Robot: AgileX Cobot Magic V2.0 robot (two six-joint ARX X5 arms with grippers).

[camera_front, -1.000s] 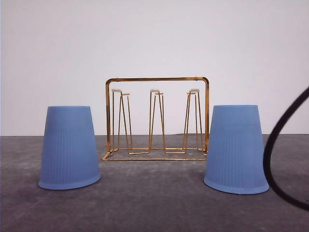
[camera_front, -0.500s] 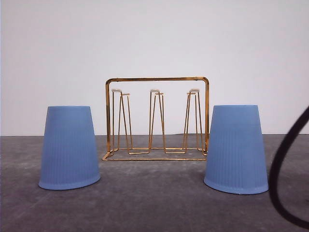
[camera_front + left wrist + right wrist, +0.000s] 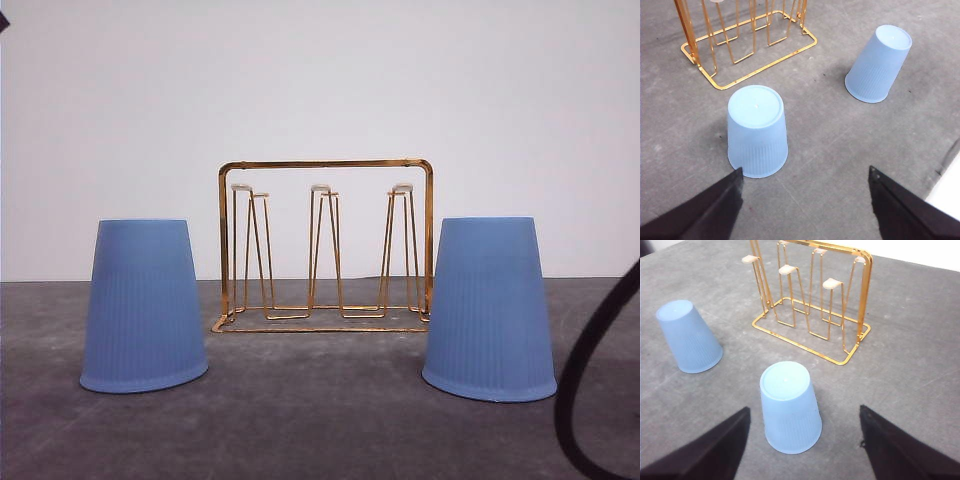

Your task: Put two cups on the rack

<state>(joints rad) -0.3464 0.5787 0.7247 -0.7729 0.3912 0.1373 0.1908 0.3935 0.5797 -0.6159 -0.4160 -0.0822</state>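
Two light-blue ribbed cups stand upside down on the grey table, the left cup (image 3: 143, 305) and the right cup (image 3: 489, 308) flanking the gold wire rack (image 3: 325, 245), whose prongs are bare. In the left wrist view my left gripper (image 3: 805, 170) hovers open just short of the left cup (image 3: 757, 131), with the right cup (image 3: 879, 64) and rack (image 3: 747, 60) beyond. My right gripper (image 3: 805, 409) is open just short of the right cup (image 3: 790, 407); the left cup (image 3: 688, 337) and rack (image 3: 812, 307) lie farther off.
A black cable (image 3: 585, 370) loops at the front view's right edge. The table's pale edge (image 3: 950, 182) shows close to the left gripper's finger. A white wall stands behind the rack.
The black cable at the right has slid lower and farther right. A small dark tip has appeared at the front view's top left corner. Cups and rack have not moved.
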